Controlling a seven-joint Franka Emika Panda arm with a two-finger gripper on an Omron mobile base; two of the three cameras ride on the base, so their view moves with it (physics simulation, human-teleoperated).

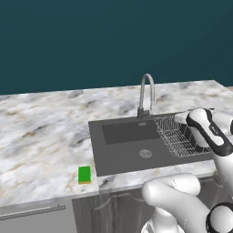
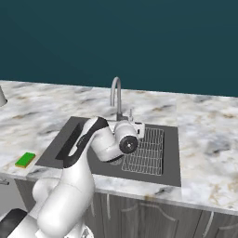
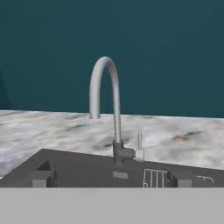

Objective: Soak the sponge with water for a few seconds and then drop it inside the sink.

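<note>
The sponge (image 1: 84, 174) (image 2: 25, 160), a small green block, lies flat on the marble counter just left of the sink's front corner, with nothing touching it. The dark grey sink (image 1: 123, 154) (image 2: 69, 139) has a round drain and a curved grey faucet (image 1: 146, 93) (image 3: 105, 100) behind it. My gripper (image 3: 111, 179) hovers over the right part of the basin, facing the faucet, far to the right of the sponge. Its fingertips (image 3: 41, 178) stand wide apart, open, with nothing between them. Water is out of view.
A wire mesh rack (image 1: 177, 136) (image 2: 146, 151) fills the sink's right half, under my hand. The faucet's small lever (image 3: 139, 146) stands upright beside its base. Marble counter (image 1: 41, 136) stretches on both sides of the sink. A dark teal wall closes the back.
</note>
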